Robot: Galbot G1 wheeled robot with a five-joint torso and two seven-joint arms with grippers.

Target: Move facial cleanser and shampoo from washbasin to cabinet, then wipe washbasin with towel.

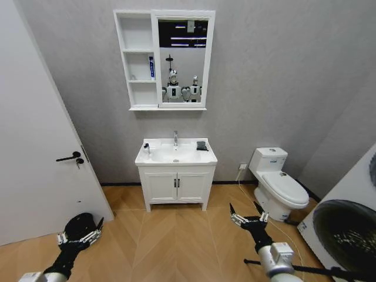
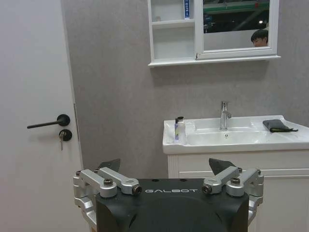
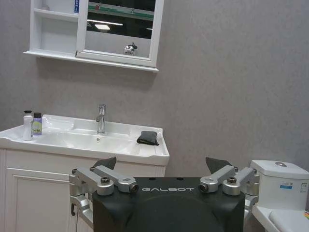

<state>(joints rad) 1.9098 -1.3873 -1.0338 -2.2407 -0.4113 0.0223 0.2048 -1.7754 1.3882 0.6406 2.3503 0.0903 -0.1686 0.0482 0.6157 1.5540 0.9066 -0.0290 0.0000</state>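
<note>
The white washbasin [image 1: 176, 157] stands against the far wall, some way off across the floor. Two small bottles [image 3: 32, 124] stand together at its left rear corner, one white and one dark-capped. I cannot tell which is the facial cleanser and which the shampoo. The dark folded towel [image 1: 202, 145] lies on the rim right of the tap [image 1: 175, 138]. Above hangs the cabinet [image 1: 137, 59] with a blue tube [image 1: 151, 66] on its middle shelf. My left gripper [image 1: 80, 234] and right gripper [image 1: 243, 207] are well above the floor, both open and holding nothing.
A white door with a black handle [image 1: 70, 157] is on the left. A toilet [image 1: 279, 185] and a washing machine [image 1: 346, 229] stand on the right. A two-door cupboard [image 1: 176, 187] carries the basin. Bare wooden floor [image 1: 176, 241] lies between me and it.
</note>
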